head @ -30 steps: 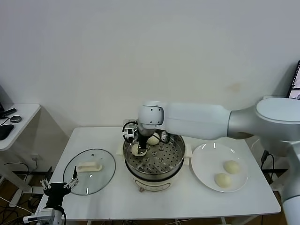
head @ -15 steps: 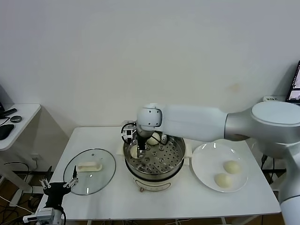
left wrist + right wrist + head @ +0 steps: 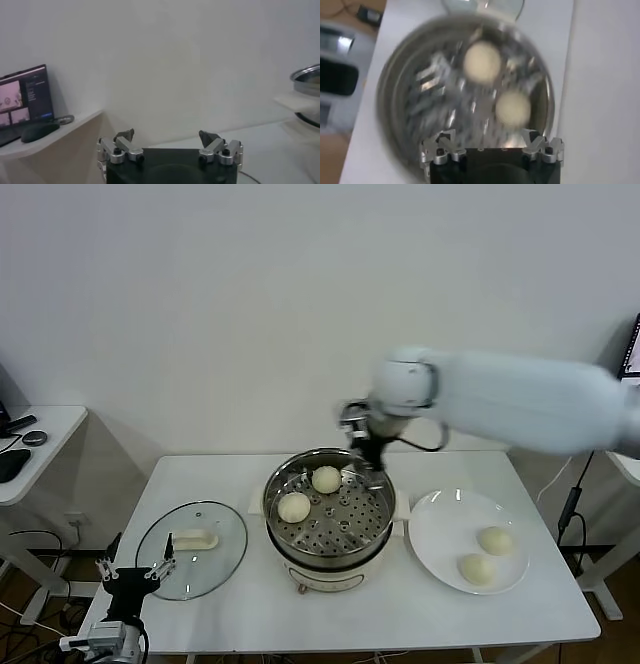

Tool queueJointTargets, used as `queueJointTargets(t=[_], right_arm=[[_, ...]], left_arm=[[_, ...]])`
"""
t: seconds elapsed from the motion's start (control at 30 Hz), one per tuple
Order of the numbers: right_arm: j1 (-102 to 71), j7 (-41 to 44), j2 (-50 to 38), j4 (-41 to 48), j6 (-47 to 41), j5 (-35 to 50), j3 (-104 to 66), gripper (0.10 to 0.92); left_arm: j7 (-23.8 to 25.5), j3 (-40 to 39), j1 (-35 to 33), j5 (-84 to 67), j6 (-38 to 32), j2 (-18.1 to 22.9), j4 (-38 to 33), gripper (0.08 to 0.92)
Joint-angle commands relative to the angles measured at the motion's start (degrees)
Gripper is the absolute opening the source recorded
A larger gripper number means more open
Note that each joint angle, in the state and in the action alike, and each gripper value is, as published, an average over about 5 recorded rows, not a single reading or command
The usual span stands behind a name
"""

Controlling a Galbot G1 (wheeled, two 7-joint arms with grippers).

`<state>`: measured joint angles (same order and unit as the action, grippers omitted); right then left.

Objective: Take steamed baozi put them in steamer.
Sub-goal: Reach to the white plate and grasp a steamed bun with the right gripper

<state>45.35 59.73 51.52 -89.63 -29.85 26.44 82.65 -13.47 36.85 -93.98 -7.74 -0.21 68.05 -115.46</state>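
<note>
R gripper [image 3: 366,446] hangs over the far rim of the steamer [image 3: 329,522], fingers spread apart, nothing between them. Its wrist cam looks straight down into the pot, fingers [image 3: 443,143] wide w/ the perforated tray under them.

Steamer sits mid-table [image 3: 250,604]. Two steamed baozi inside on the tray: one [image 3: 326,479] toward the back, one [image 3: 294,507] just beside it on the robot's left, apart from each other; both also show in the R wrist view [image 3: 482,62] [image 3: 512,108]. Other two baozi [image 3: 494,540] [image 3: 474,569] lie on the white plate [image 3: 440,534], to the R of the steamer, close together near the plate's R side.

Glass lid [image 3: 190,549] w/ white handle lies flat on the table, L of the steamer.

L gripper [image 3: 134,576] parked well above the near L table edge by the lid, fingers apart, empty; same in its own cam [image 3: 171,145].
</note>
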Motion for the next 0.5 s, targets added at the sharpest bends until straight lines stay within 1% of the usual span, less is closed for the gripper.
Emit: queueJointTargets(t=[0.03,0.17,0.27,0.43,0.5], right_arm=[[-2.9,9.9,-27.8,-9.3,13.3,-17.1,-0.5,0.823],[-21.0,6.8,-34.9,-8.8,16.5,-22.2,-13.8,0.823],[-35.0,5.3,-38.2,-7.6,18.4,-26.2,-26.2,0.823],[-54.0,3.7,-38.2,-5.0,19.6,-30.0,-41.4,0.823],[-57.6,3.2,-37.0,-4.0,19.8,-30.9,-44.6,0.823]], left_arm=[[0.0,-0.7,0.1,0.2,-0.1,0.0,0.0,0.823],[0.0,-0.6,-0.1,0.3,-0.1,0.3,-0.1,0.823],[0.0,-0.5,-0.4,0.6,-0.1,0.6,-0.5,0.823],[-0.2,-0.1,-0.9,1.4,-0.1,1.4,-1.1,0.823],[-0.3,0.1,-1.2,1.5,-0.1,1.7,-1.3,0.823]])
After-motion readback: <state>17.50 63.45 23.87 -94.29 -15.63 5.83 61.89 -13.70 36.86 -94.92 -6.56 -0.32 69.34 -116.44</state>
